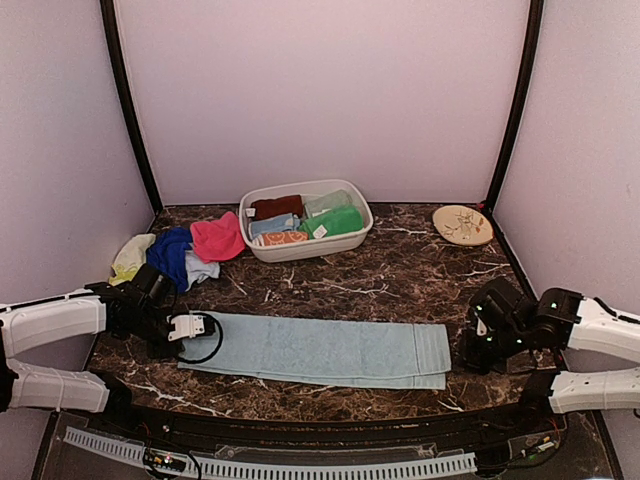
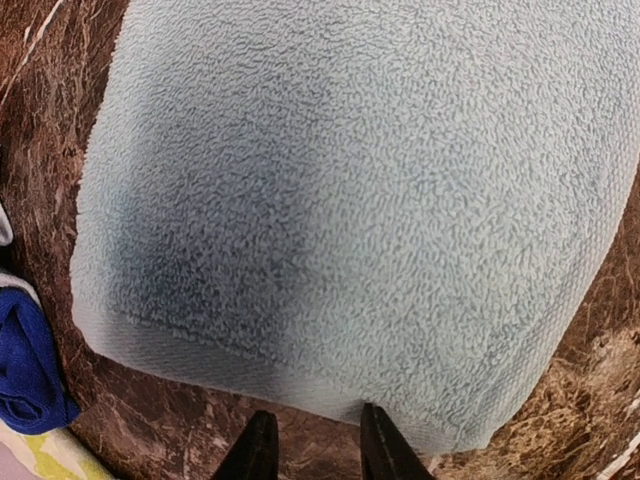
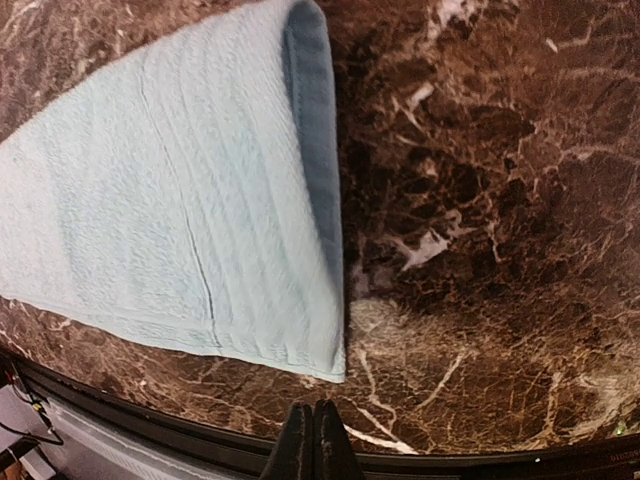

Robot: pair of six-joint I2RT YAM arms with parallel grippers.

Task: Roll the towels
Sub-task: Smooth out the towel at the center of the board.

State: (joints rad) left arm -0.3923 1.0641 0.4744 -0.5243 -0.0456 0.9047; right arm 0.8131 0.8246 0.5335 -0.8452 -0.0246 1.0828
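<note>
Dark marble table (image 1: 400,280), lilac walls (image 1: 320,90). A pale blue towel (image 1: 320,350) lies folded long and flat along the near edge. The left gripper (image 2: 318,425) sits at its left end, fingers apart with nothing between them, their bases cut off by the frame. The right gripper (image 3: 313,415) is clenched tight over bare marble just beside the right end. The left arm (image 1: 60,320) partly hides a royal blue towel (image 1: 172,252) beside a pink towel (image 1: 216,238). In the tub (image 1: 262,250), a green towel (image 1: 340,220) bears a white tag (image 1: 320,231), too small to read.
</note>
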